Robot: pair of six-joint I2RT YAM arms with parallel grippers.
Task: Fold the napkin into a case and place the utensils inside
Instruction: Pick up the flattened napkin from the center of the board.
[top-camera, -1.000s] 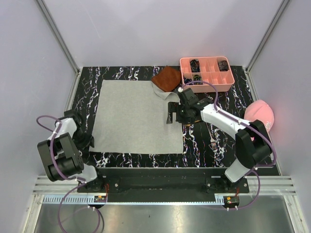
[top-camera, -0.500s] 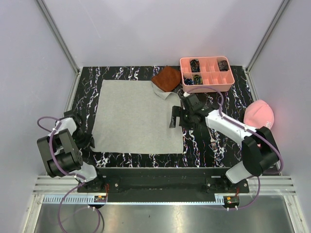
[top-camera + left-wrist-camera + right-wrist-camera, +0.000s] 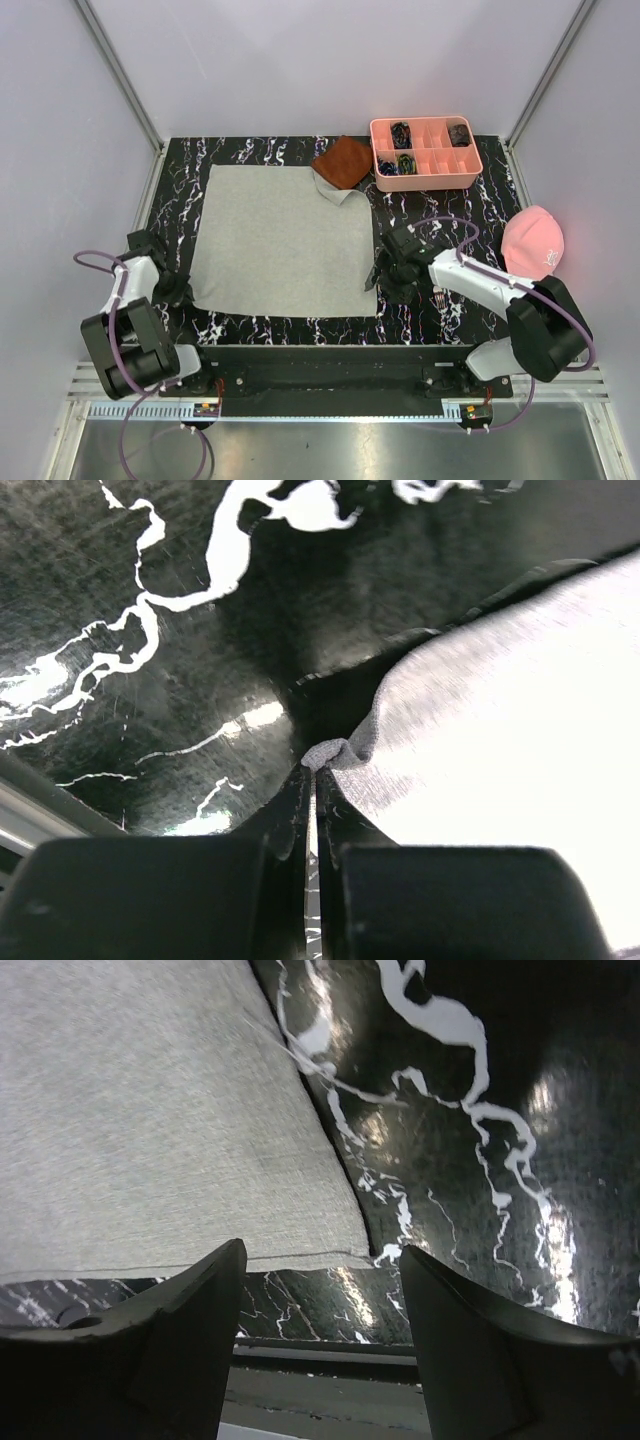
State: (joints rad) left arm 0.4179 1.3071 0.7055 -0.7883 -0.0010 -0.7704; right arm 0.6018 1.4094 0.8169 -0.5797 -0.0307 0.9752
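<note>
Left wrist — left claw (image 3: 312,776) has clamped the napkin (image 3: 500,710) corner.

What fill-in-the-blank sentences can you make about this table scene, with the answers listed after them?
1. The left gripper is shut on a ____ of the napkin.
2. The right gripper hangs over the napkin's near right corner with its jaws ____.
3. The compartment tray beside the brown cloth is ____ in colour.

Missing words: corner; open; pink.
</note>
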